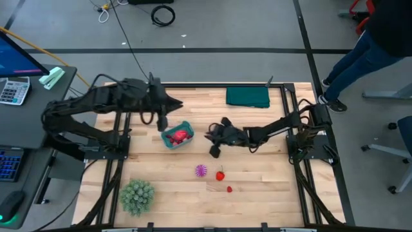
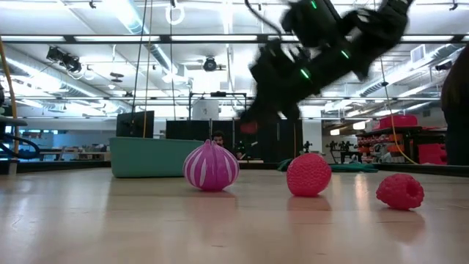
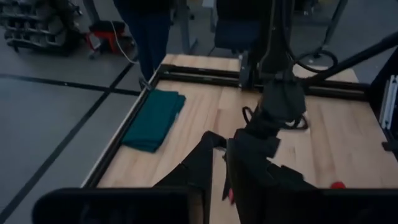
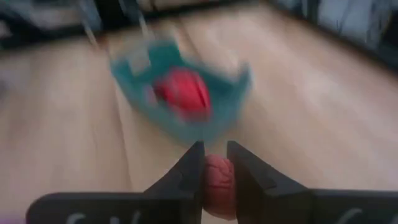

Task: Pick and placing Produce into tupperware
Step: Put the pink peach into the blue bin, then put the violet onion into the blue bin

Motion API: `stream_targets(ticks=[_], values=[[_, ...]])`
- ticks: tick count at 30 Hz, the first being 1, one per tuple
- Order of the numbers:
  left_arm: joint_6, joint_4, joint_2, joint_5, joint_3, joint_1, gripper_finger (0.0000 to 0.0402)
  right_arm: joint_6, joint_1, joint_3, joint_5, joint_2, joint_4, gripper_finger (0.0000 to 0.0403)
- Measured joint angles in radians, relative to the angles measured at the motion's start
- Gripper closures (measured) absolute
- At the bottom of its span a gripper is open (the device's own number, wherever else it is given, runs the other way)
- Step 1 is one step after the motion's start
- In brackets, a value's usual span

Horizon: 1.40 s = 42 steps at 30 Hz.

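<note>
Tabletop mid-area holds produce; right gripper jaws pinch red produce near tupperware rim.

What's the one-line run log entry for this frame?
right gripper: shut on red produce piece, near tupperware | tupperware: red pieces inside | left gripper: beside tupperware | table: three pieces left

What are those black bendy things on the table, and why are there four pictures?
They are two robot arms. One camera looks down from above, one sits at table height, one rides on each wrist. The right gripper has its jaws shut on a small bumpy red toy fruit, close to the shallow teal-blue plastic tub, which already holds red pieces. The left gripper waits beside the tub. On the wooden table lie a striped magenta-purple piece, two red berries, a green cloth and a fuzzy green ball.
</note>
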Motion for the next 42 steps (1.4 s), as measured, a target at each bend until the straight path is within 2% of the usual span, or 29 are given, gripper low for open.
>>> stream_targets(ticks=[5, 10, 17, 22, 27, 32, 37, 42], values=[[0.001, -0.009, -0.028, -0.002, 0.0, 0.0, 0.0351, -0.13, -0.009, 0.198, -0.074, 0.016, -0.005, 0.0339], [0.002, -0.019, -0.028, -0.003, -0.002, 0.0, 0.035, -0.218, -0.009, 0.405, -0.138, 0.126, -0.086, 0.0339], [0.002, -0.071, -0.027, -0.003, -0.005, 0.0, 0.035, -0.234, -0.033, 0.611, -0.133, 0.385, -0.223, 0.0339], [-0.013, -0.153, -0.026, -0.002, -0.005, -0.001, 0.0354, -0.229, -0.068, 0.674, -0.077, 0.482, -0.237, 0.0338], [-0.041, -0.196, -0.026, -0.003, -0.005, -0.003, 0.0358, -0.223, -0.102, 0.687, -0.135, 0.48, -0.306, 0.0326], [-0.042, -0.196, -0.026, -0.003, -0.005, -0.003, 0.0356, -0.196, -0.116, 0.687, -0.192, 0.43, -0.381, 0.0287], [-0.052, -0.199, -0.026, -0.003, -0.005, -0.003, 0.036, -0.195, -0.106, 0.687, -0.191, 0.34, -0.574, 0.026], [-0.053, -0.199, -0.012, -0.003, -0.006, -0.003, 0.0367, -0.188, -0.082, 0.687, -0.193, 0.23, -0.762, 0.0256]])
